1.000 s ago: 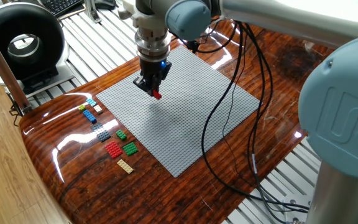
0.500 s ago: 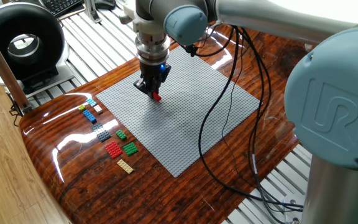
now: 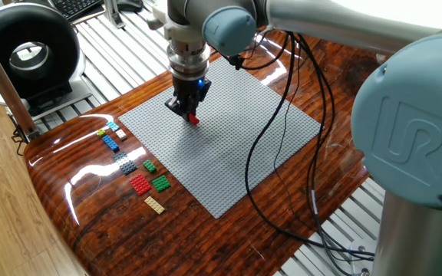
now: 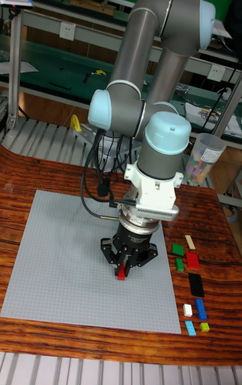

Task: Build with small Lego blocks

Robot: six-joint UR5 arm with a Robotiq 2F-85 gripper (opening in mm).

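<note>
Lying nearest the camera in the fixed view, toward the lower left of the frame, a row of loose small Lego blocks is being kept on the glossy wooden counter (image 3: 90, 207), just beside the left edge of the grey baseplate (image 3: 229, 149). A tan plate (image 3: 154, 204) is sitting at the near end of the row. Behind it, a red plate (image 3: 140, 184) and a green plate (image 3: 160, 182) are resting side by side, with a smaller green block (image 3: 150, 165) just past them. Further back, a dark grey plate (image 3: 126, 164) is being followed by a blue brick (image 3: 110, 142), a white brick (image 3: 120, 133), a yellow-green piece (image 3: 101, 133) and a cyan piece (image 3: 113, 125).

Beyond the row, over the upper left part of the baseplate, a small red brick (image 3: 193, 118) is being gripped between the closed fingers of the gripper (image 3: 191, 115). In the tall fixed view the same red brick (image 4: 122, 275) is being held at the tip of the gripper (image 4: 122, 271), low over the studs; whether it is touching them cannot be told. Black cables (image 3: 282, 115) are being draped from the arm across the right side of the baseplate.

At the far upper left of the fixed view, a round black device (image 3: 26, 52) is standing off the counter.
</note>
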